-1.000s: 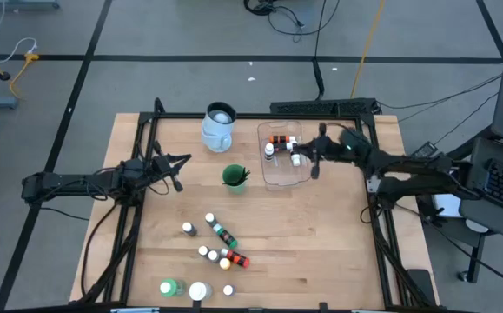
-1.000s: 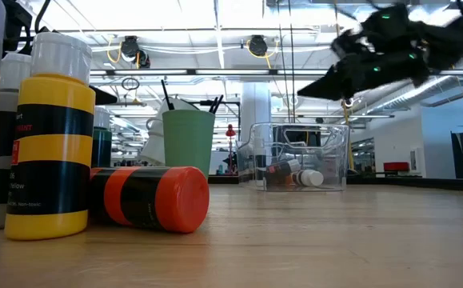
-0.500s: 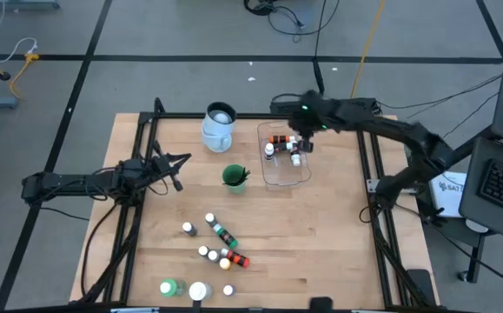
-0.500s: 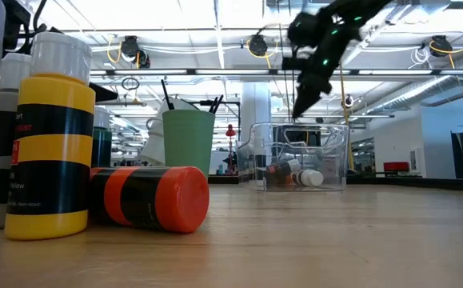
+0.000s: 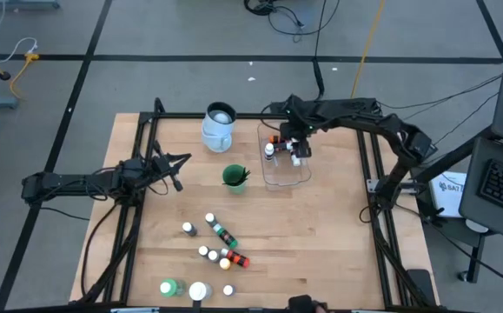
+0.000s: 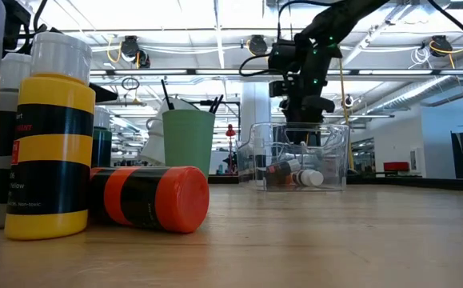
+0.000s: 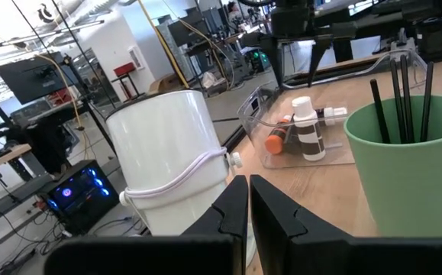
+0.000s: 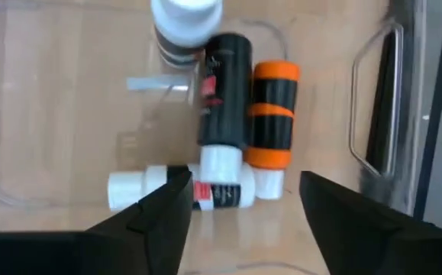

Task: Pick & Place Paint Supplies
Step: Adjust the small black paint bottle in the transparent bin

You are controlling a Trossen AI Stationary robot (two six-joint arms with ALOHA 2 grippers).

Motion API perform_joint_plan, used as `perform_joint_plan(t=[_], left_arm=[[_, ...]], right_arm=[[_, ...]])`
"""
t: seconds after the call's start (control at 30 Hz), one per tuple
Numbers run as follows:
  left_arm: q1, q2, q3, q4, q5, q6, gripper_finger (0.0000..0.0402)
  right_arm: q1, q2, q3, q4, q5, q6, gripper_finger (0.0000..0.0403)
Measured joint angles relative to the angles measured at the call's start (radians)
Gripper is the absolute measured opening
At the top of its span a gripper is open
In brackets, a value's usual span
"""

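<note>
A clear tub (image 5: 287, 176) at the table's far right holds a few small paint bottles: an orange one (image 8: 272, 126) and a black one (image 8: 224, 88) lying down, a white-capped one (image 8: 186, 19) upright. My right gripper (image 8: 243, 221) hangs open above them, pointing steeply down, nothing between its fingers. More bottles (image 5: 223, 233) lie loose near the front middle, with a green bottle (image 5: 171, 287) and a white jar (image 5: 199, 291) at the near edge. Dark brushes stand in a green cup (image 5: 234, 176). My left gripper (image 7: 249, 206) waits shut at the table's left, level.
A pale jug (image 5: 219, 126) stands at the far middle, left of the tub and beyond the green cup. Bare wood lies between the cup and the loose bottles and along the right side. A black frame rims the table.
My right gripper has come lower over the tub. It has tipped from nearly level to pointing steeply down, and its fingers have opened. The bottles in the tub have not moved.
</note>
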Motion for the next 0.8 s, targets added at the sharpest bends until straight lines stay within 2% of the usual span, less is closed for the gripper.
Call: perform_joint_plan(t=[0.13, 0.27, 0.8], left_arm=[[0.000, 0.000, 0.000, 0.000, 0.000, -0.023, 0.0021], [0.000, 0.000, 0.000, 0.000, 0.000, -0.027, 0.0021], [0.000, 0.000, 0.000, 0.000, 0.000, -0.032, 0.0021]], right_arm=[[0.022, -0.001, -0.046, 0.059, 0.002, 0.006, 0.0245], [0.034, 0.002, -0.092, 0.132, 0.029, -0.002, 0.0236], [0.013, 0.000, -0.185, 0.225, 0.027, 0.025, 0.0223]])
